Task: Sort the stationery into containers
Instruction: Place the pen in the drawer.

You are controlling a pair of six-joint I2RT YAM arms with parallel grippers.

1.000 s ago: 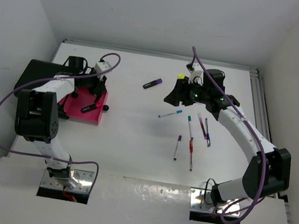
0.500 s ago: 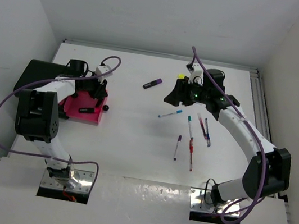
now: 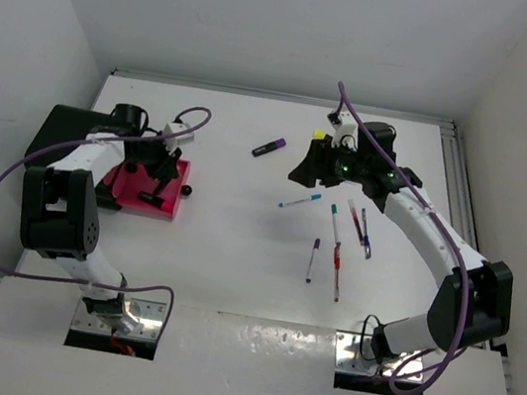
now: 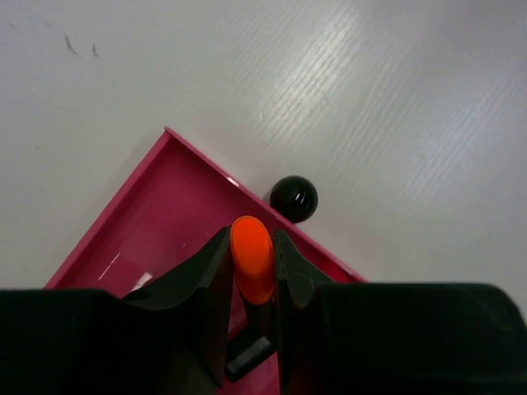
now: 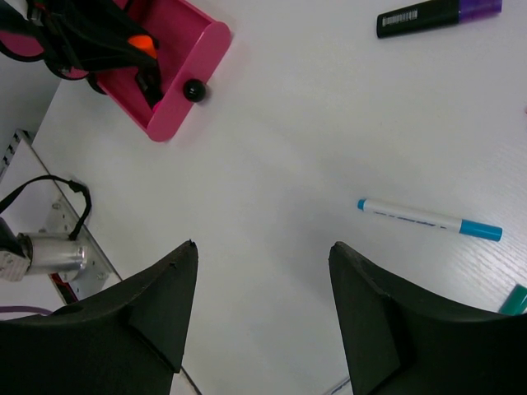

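The black box [image 3: 54, 129] is sitting just behind and to the left of the pink tray [image 3: 168, 205], partly hidden by the left arm. Over the tray the left gripper [image 4: 251, 247] is hanging with its fingers [image 4: 206, 284] pinching an orange-tipped highlighter [image 4: 251, 255]. The highlighter's black body is running down toward the tray floor, close to one wall; whether it is touching the floor I cannot tell. Well to the right of the tray, the right gripper [image 5: 263, 304] is hovering with its fingers spread wide and nothing between them. Farther from the tray, loose pens [image 3: 343, 235] are lying on the table, a purple highlighter nearest the tray and a blue-capped pen a little farther off. A small black knob [image 4: 294, 198] is fixed to the outside of the tray wall.

The drop is looking nearly ready. But the highlighter is hanging close to that wall, so if let go while tilted it could tip over the low rim or bounce out. Fingers rising off-centre could catch the wall, dragging the light tray.
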